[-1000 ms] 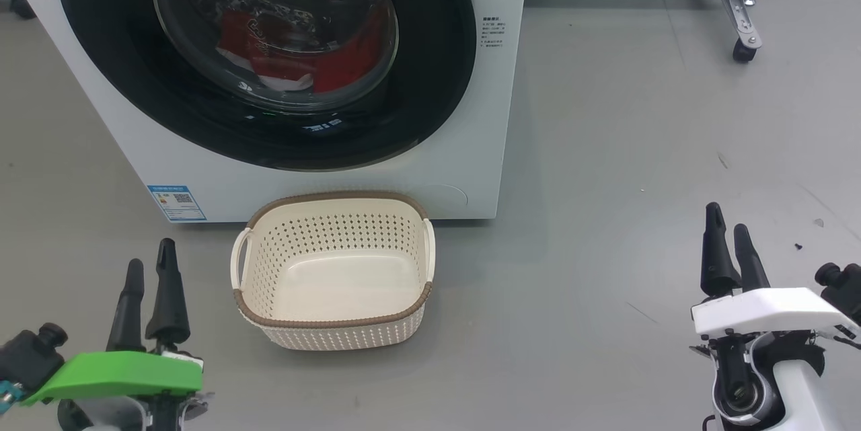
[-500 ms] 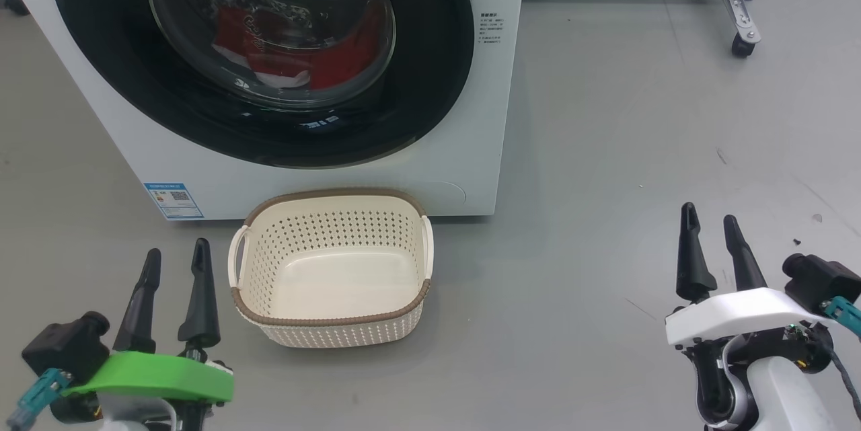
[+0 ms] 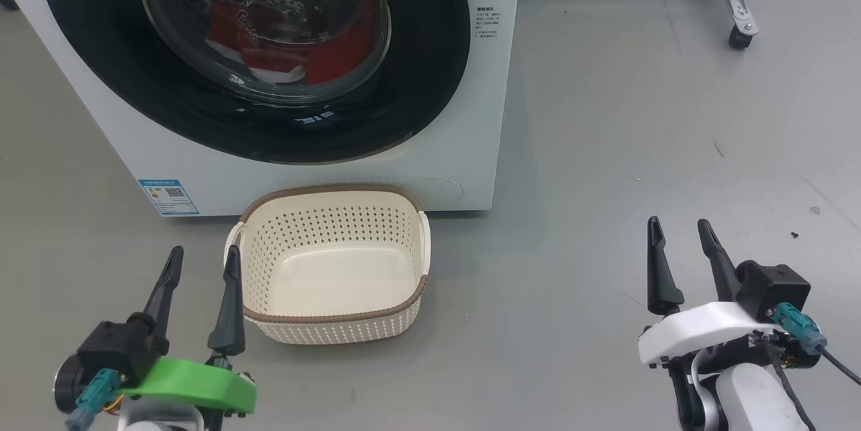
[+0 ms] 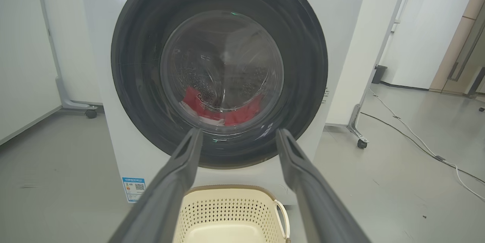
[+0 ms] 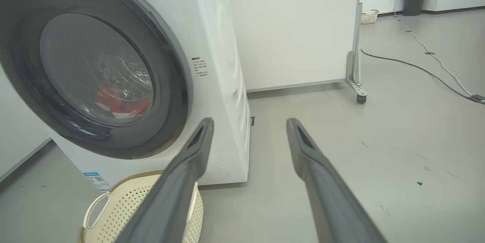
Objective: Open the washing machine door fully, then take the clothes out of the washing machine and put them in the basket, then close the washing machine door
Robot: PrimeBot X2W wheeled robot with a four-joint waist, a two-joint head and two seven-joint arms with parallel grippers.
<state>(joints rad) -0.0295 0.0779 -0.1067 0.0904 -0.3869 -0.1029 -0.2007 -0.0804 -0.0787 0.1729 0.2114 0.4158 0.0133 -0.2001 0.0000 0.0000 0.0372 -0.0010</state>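
The big white front-loading washing machine (image 3: 471, 148) stands with its round, glossy black-rimmed glass door (image 3: 424, 68) shut. Bright red clothes with white trim (image 3: 336, 61) lie behind the glass, and the small cream perforated plastic basket (image 3: 336, 327) sits empty on the grey floor just before it. The left claw (image 3: 205, 256) and right claw (image 3: 678, 226) hover low, fingers apart, holding nothing. Opening the door seems not yet begun; next, a claw likely must catch the door's edge and swing it wide.
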